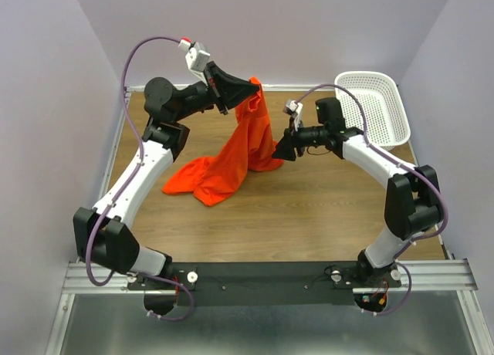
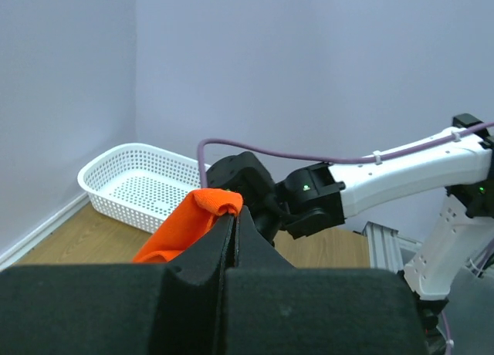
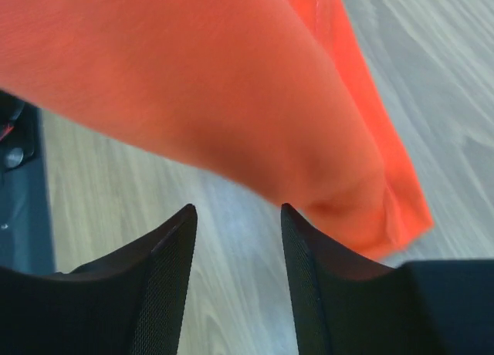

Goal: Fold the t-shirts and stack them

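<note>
A bright orange t-shirt point(image 1: 245, 143) hangs from my left gripper point(image 1: 255, 85), which is raised at the back of the table and shut on a fold of the cloth point(image 2: 208, 208). The shirt's lower part trails down onto the wooden table point(image 1: 309, 208) toward the left. My right gripper point(image 1: 280, 148) is at the hanging shirt's right edge, low down. In the right wrist view its jaws point(image 3: 238, 210) stand apart with bare table between them, and the orange cloth point(image 3: 231, 85) hangs just beyond the tips, close to the right finger.
A white perforated basket point(image 1: 376, 104) sits at the back right corner, also seen in the left wrist view point(image 2: 143, 185). Walls close in the table on three sides. The right arm point(image 2: 401, 174) crosses the left wrist view.
</note>
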{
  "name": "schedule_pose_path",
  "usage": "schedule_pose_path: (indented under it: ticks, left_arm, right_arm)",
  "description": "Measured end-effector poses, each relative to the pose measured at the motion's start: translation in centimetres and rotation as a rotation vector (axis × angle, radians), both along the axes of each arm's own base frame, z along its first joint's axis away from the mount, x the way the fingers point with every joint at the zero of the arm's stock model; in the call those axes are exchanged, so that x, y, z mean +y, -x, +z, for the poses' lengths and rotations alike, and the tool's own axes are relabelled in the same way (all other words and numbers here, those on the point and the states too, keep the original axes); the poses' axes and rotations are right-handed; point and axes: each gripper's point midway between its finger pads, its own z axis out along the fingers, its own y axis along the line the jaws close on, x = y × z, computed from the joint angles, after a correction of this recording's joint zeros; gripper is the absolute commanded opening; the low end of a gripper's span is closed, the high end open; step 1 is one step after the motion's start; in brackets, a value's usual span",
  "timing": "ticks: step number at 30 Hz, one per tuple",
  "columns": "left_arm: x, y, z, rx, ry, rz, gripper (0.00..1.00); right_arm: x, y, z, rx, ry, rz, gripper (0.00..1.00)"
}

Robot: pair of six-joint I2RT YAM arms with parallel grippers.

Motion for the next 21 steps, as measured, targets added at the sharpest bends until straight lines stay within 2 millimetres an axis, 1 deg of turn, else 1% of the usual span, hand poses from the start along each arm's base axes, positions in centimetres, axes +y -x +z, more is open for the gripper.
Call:
schedule_pose_path:
  ticks: [1,2,4,5,6,8,9,12,16,18,19,20,21]
  left_arm:
    - [0.2,0.7,0.4,-0.024,-0.007,-0.005,0.0]
    - [0.3,1.2,0.8,-0.039,-0.009,-0.008,0.0]
    - [0.7,2.5,1.7,-0.079,-0.014,-0.012,0.0]
    - [0.9,3.0,1.9,-0.094,-0.018,-0.014,0.0]
    - [1.0,3.4,2.0,-0.102,-0.021,-0.015,0.0]
    - [1.3,4.1,2.2,-0.113,-0.028,-0.014,0.0]
    - [1.3,4.3,2.2,-0.115,-0.032,-0.013,0.0]
    - [1.5,4.5,2.1,-0.114,-0.044,-0.008,0.0]
    - [1.7,5.0,2.0,-0.112,-0.071,-0.007,0.0]
    - [2.0,6.1,2.8,-0.141,-0.078,-0.016,0.0]
    - [2.1,6.5,3.1,-0.152,-0.08,-0.019,0.0]
    - [2.3,7.3,3.6,-0.169,-0.081,-0.021,0.0]
    - [2.7,8.3,4.3,-0.196,-0.08,-0.018,0.0]
  right_arm:
    - [0.5,0.5,0.2,0.009,-0.011,0.018,0.46]
    - [0.9,0.7,0.5,0.008,-0.019,0.031,0.46]
    - [1.2,1.1,0.9,0.017,-0.036,0.049,0.38]
    - [1.3,1.2,1.0,0.026,-0.043,0.051,0.32]
    - [1.4,1.2,1.2,0.03,-0.048,0.051,0.2]
    - [1.6,1.2,1.9,0.035,-0.062,0.053,0.03]
    - [1.7,1.1,2.4,0.032,-0.071,0.056,0.01]
    - [2.0,0.8,3.7,0.02,-0.093,0.065,0.01]
    - [2.0,0.8,4.4,0.008,-0.097,0.058,0.0]
    - [1.7,1.0,5.5,-0.023,-0.095,0.044,0.01]
    - [1.4,1.0,6.5,-0.059,-0.093,0.029,0.01]
    - [1.3,1.1,7.0,-0.079,-0.093,0.023,0.01]
    - [0.9,1.3,8.4,-0.128,-0.092,0.009,0.0]
